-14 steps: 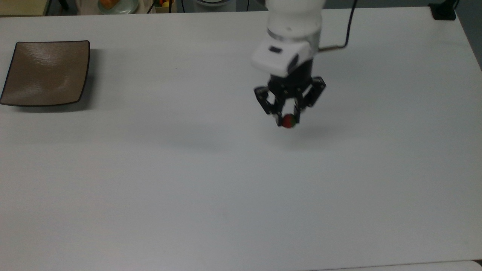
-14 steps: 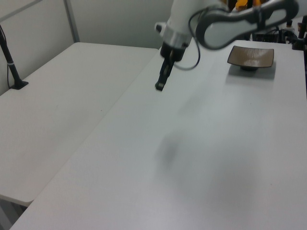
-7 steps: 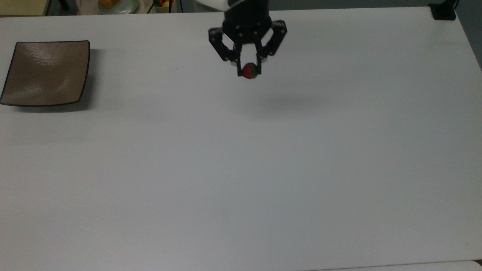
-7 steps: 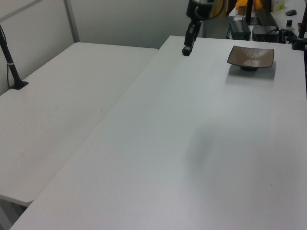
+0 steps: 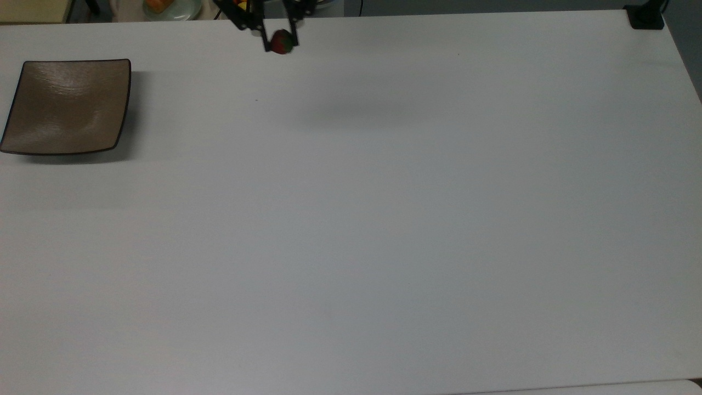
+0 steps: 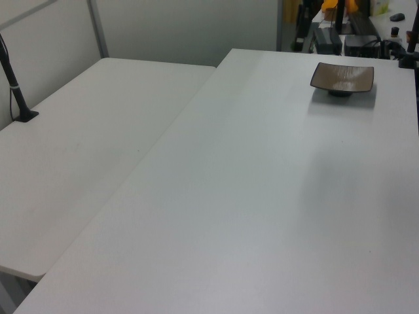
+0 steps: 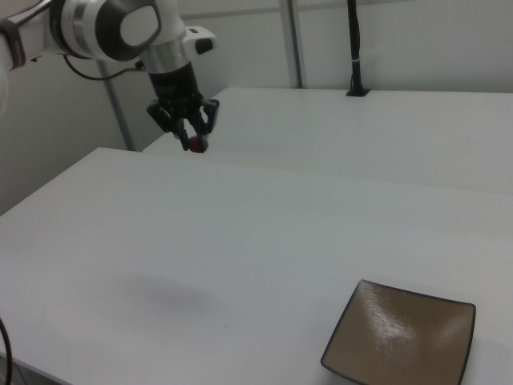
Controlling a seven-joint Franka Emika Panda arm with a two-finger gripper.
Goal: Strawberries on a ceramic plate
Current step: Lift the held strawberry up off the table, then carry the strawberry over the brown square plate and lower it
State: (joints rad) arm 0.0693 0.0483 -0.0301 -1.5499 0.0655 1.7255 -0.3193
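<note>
Strawberry carried high, clear of the worktop (image 5: 351, 219).
The end effector (image 5: 279, 39) pinched the strawberry (image 5: 282, 41) between its fingertips; the ceramic plate (image 5: 66, 107) sat well apart, probably the drop target.

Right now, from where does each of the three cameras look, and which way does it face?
Top view: high above, looking down on the white table; gripper holding the strawberry at the top edge.
Left view: low at one table end, facing the ceramic plate far away.
Right view: opposite end, plate near; arm and gripper behind.
All three share the plate.
</note>
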